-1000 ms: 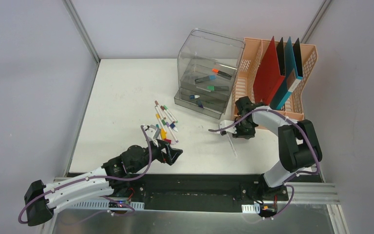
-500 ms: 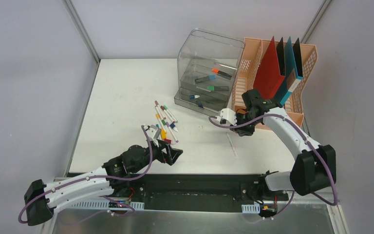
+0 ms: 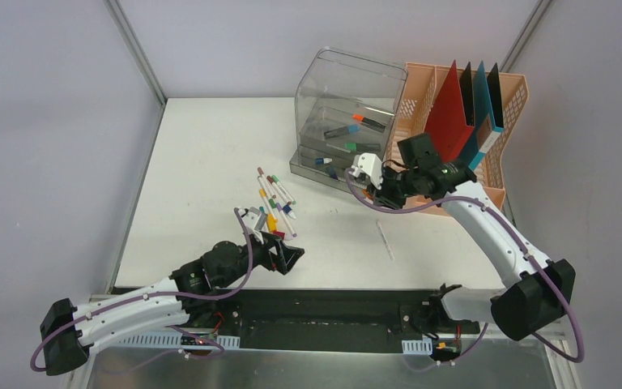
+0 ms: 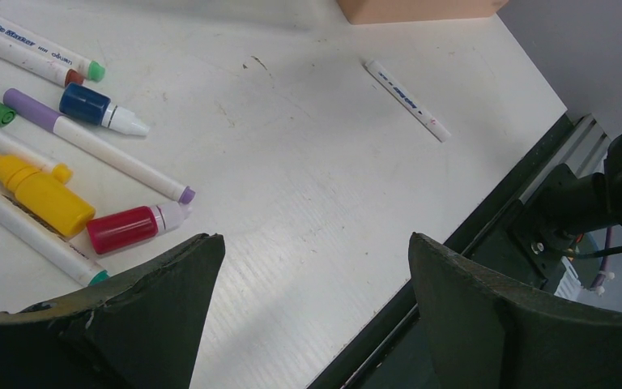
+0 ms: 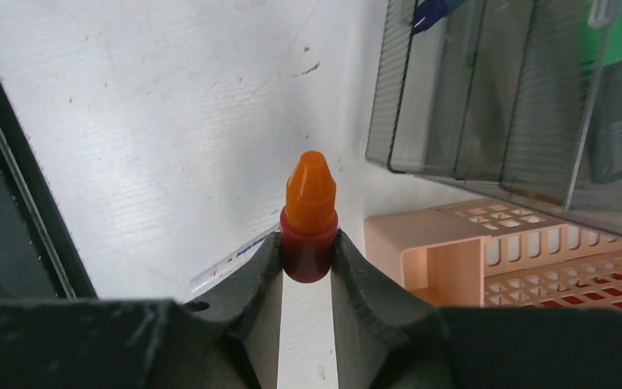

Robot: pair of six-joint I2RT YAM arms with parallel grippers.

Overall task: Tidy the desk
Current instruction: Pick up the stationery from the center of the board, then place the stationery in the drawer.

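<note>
Because the right gripper (image 3: pixel 375 188) hangs above the desk (image 3: pixel 202 162) just in front of the clear drawer unit (image 3: pixel 344 113), the top view suggests it is bringing something to those drawers, though what it carries is too small to make out from there. The drawer unit stands at the far edge, with the peach file rack (image 3: pixel 411 105) touching it in the far right corner, upright folders (image 3: pixel 445 121) slotted inside. A loose pile of markers (image 3: pixel 274 194) lies mid-desk, and a lone white pen (image 3: pixel 385 240) lies apart toward the near edge. The left gripper (image 3: pixel 287 250) sits low by the near edge, beside the pile.

From the left wrist, that gripper's jaws stand wide apart with nothing between them, probably waiting for its turn at the pile. A yellow bottle (image 4: pixel 44 194), a red bottle (image 4: pixel 125 229), a blue-capped bottle (image 4: pixel 97 108) and a purple marker (image 4: pixel 89 142) lie just ahead; other markers are cut off at the picture's left edge.

From the right wrist, the jaws are closed on a small orange-capped bottle (image 5: pixel 310 211), pinched around its dark red body with the cap pointing forward, a hold that leaves the tip free to enter a drawer. Tinted drawer fronts blur the pens inside, and the bottle's base is hidden between the fingers.
</note>
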